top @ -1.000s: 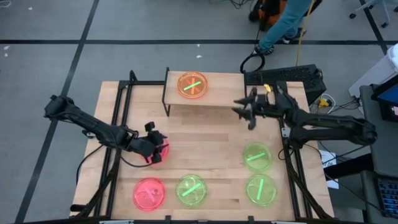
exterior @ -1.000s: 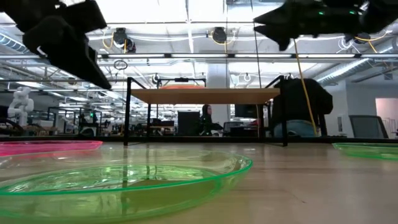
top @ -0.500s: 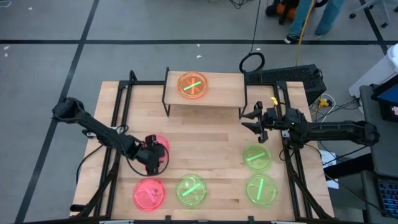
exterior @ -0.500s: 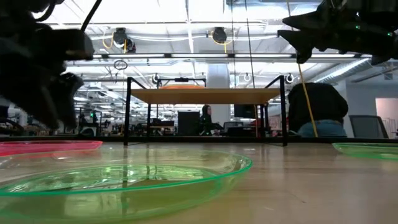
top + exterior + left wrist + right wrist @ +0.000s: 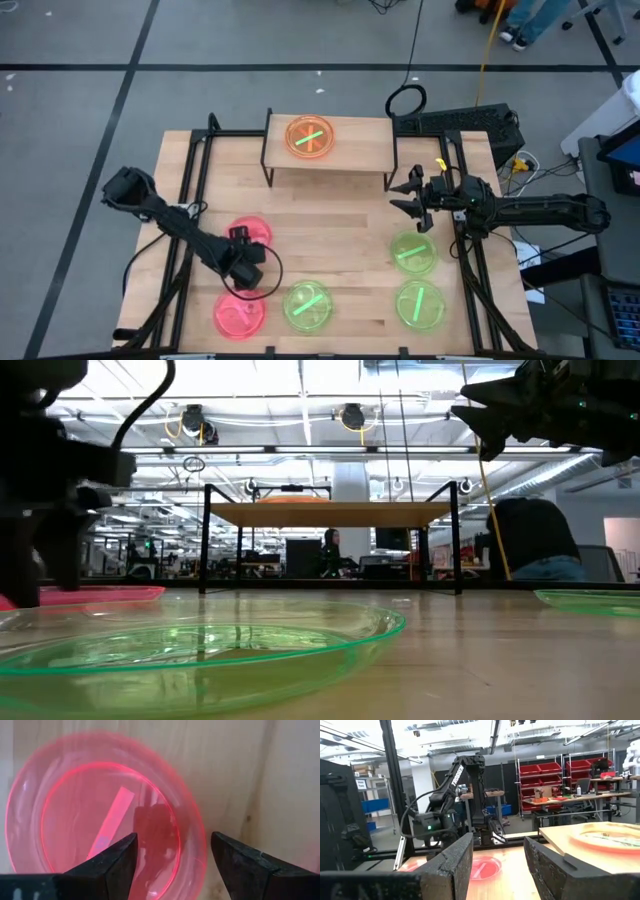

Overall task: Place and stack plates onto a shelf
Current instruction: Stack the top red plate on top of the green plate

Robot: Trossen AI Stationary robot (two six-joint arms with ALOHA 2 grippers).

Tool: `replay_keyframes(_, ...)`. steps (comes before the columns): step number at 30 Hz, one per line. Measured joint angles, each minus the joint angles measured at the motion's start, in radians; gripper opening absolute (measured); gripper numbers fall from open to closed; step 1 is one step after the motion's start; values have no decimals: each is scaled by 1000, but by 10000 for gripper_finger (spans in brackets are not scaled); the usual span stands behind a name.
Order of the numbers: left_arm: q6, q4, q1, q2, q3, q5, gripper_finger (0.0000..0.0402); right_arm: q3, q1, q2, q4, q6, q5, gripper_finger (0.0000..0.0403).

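Your left arm reaches in from the counter's left edge, elbow bent, wrist pitched down over the front-left area. Its left pincer [image 5: 244,272] points at the counter, fingers [image 5: 107,865] spread wide, nothing between them. Your right arm lies extended along the right side, right pincer [image 5: 410,196] raised, level, fingers parted, empty.
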Motion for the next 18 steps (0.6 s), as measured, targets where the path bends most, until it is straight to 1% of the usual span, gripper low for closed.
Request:
replay_keyframes(4,-36,-25,-1,33,7,21,256,0,0,0,-4,18,-1,160)
replay_keyframes(7,-40,-22,-2,35,6,26,232,0,0,0,-4,26,-1,160)
replay_keyframes(9,-39,-20,-2,35,6,33,203,0,3,0,-4,26,-1,160)
replay_keyframes(15,-42,-3,-4,35,6,58,95,1,11,0,-4,26,0,160)
replay_keyframes(18,-41,2,-4,35,5,58,55,1,11,0,-4,26,0,160)
